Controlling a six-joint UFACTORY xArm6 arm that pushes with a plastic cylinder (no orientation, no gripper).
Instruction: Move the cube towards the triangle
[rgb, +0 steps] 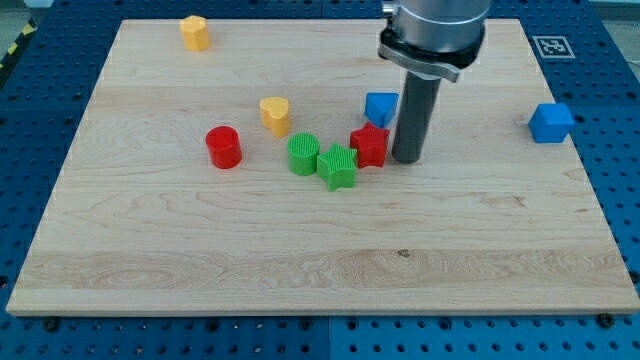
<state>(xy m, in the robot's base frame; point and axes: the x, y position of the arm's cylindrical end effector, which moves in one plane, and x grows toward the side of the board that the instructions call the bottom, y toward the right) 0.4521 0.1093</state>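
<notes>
- This looks like a robotics lab, a test rig and nobody's home or shop.
- The bench is a pale wooden board laid on a blue metal plate drilled with a regular grid of holes, the sort used for bolting down fixtures.
- At about two o'clock on the blue plate just off the board sits a printed black-and-white marker tag, the kind cameras use for calibration.
- At twelve o'clock a grey machine arm comes down into view.
- Yellow-and-black hazard striping shows at the far ten o'clock edge.
- Small bright plastic blocks lie scattered like test pieces.
</notes>
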